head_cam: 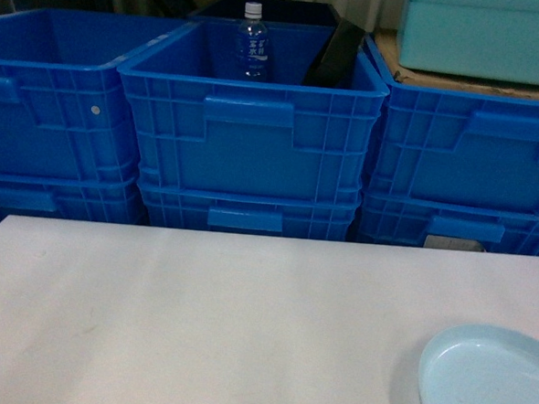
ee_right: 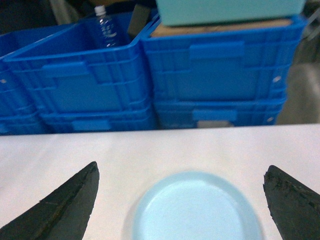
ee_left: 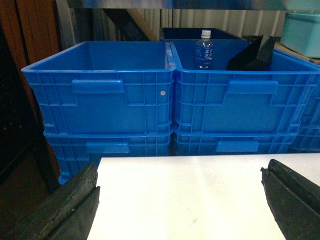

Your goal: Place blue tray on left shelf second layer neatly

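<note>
A flat white bench [head_cam: 198,317] fills the front. One thing lies on it: a pale blue round tray [head_cam: 492,385] with a raised rim, sitting flat near the bench's front right corner.

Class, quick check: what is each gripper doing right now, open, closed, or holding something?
Left gripper: open, empty, over the white table.
Right gripper: open, holding nothing, the blue tray lies between its fingers.

Blue tray [head_cam: 489,384]: pale, round, shallow, sitting flat and upright (rim raised all round).
Spot: lying near the white table's right front corner.
</note>
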You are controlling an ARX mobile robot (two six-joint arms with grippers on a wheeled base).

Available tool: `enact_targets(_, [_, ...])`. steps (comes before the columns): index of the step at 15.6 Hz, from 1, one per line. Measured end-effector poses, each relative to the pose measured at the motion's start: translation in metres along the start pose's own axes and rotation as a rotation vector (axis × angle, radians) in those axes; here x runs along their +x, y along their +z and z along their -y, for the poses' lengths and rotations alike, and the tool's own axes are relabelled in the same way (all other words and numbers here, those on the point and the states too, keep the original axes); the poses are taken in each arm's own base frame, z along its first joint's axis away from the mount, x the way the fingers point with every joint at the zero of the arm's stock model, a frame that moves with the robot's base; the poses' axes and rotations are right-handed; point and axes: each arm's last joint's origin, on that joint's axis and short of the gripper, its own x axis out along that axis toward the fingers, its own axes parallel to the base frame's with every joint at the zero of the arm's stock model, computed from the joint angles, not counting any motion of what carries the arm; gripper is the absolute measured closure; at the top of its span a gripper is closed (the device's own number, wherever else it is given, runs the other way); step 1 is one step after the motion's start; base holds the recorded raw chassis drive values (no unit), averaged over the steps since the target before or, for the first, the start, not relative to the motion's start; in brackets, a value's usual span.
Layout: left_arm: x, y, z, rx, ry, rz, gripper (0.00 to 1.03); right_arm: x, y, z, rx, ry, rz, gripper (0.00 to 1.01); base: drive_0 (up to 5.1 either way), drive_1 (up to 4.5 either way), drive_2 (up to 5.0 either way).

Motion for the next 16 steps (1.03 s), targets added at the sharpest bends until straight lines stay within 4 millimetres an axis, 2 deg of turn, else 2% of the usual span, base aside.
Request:
enact_targets(2, [0.0, 0.0, 0.0, 0.0, 0.0, 0.0, 0.05, 0.025, 0.015, 0.0, 0.13, 0.09, -0.105, 0.03, 0.0, 0.0, 0.0])
enact_targets(5, [0.0, 0.0, 0.0, 0.0, 0.0, 0.0, 0.05, 0.074, 0.035, 0.021, 0.308, 0.102, -0.334, 0.03, 0.0, 0.0, 0.0])
enact_targets(6, [0.0, 0.0, 0.0, 0.0, 0.0, 0.0, 0.05, 0.106, 0.03, 0.044, 0.398, 0.079, -0.477, 0.03, 0.0, 0.0, 0.0])
enact_targets(7, [0.0, 0.0, 0.0, 0.0, 0.0, 0.0, 0.05, 0.138, 0.006, 0.093, 0.562, 0.061, -0.7, 0.03, 0.0, 0.0, 0.0])
enact_targets(9, [0.0, 0.0, 0.0, 0.0, 0.0, 0.0, 0.05, 0.141, -0.018, 0.125, 0.652, 0.093, -0.812, 0.03, 0.0, 0.0, 0.0])
enact_targets(11, [0.0, 0.0, 0.0, 0.0, 0.0, 0.0, 0.05, 0.131, -0.038, 0.154, 0.627, 0.074, -0.847, 0.03, 0.0, 0.0, 0.0])
enact_targets(13, [0.0, 0.0, 0.0, 0.0, 0.0, 0.0, 0.05, 0.129, -0.073, 0.153, 0.629, 0.106, -0.902, 0.03, 0.0, 0.0, 0.0])
enact_targets(16, [0.0, 0.0, 0.0, 0.0, 0.0, 0.0, 0.05, 0.127, -0.078, 0.149, 0.614, 0.112, -0.896, 0.03, 0.0, 0.0, 0.0])
